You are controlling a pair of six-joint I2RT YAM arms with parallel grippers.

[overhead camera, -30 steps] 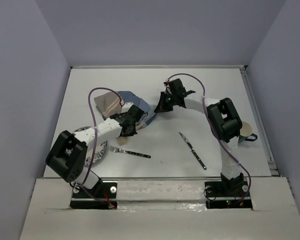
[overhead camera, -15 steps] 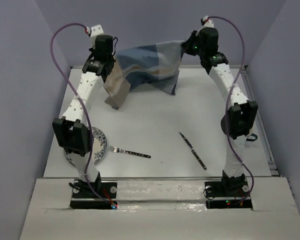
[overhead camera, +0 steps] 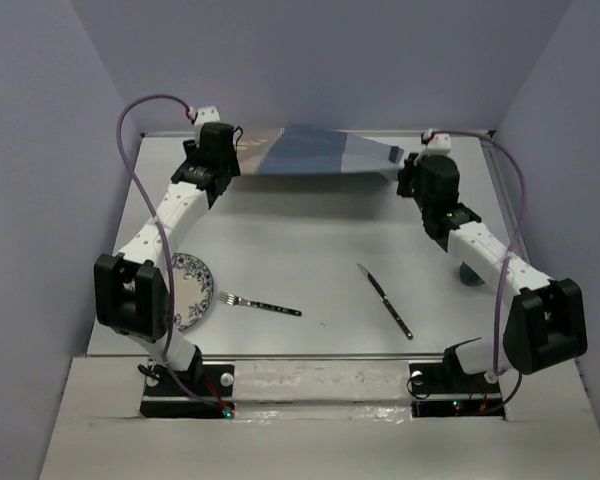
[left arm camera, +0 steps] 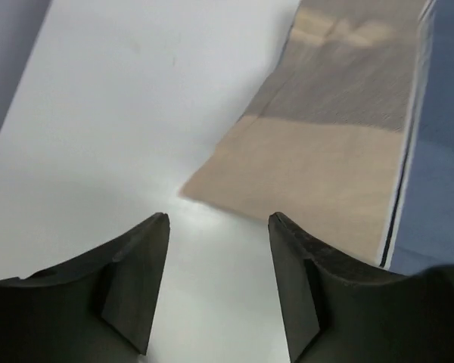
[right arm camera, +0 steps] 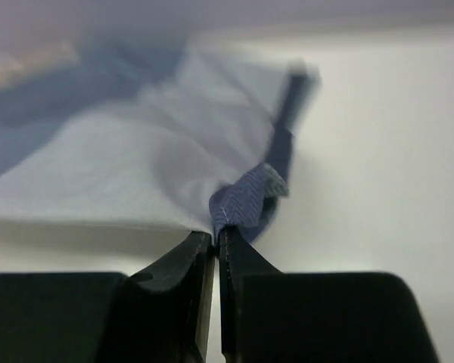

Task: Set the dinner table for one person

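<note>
You're spreading the placemat (overhead camera: 320, 152) on the dinner table (overhead camera: 310, 250): the left gripper (left arm camera: 219, 227) stands spread and empty just beside its corner, the right gripper (right arm camera: 216, 238) pinches its hem, so next probably free that hem.

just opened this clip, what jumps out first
The blue-and-beige placemat, stretched along the far edge of the white table. The right jaws pinch its corner, while the left jaws stand open just short of its beige corner. At the near side lie a plate, fork and knife.
</note>
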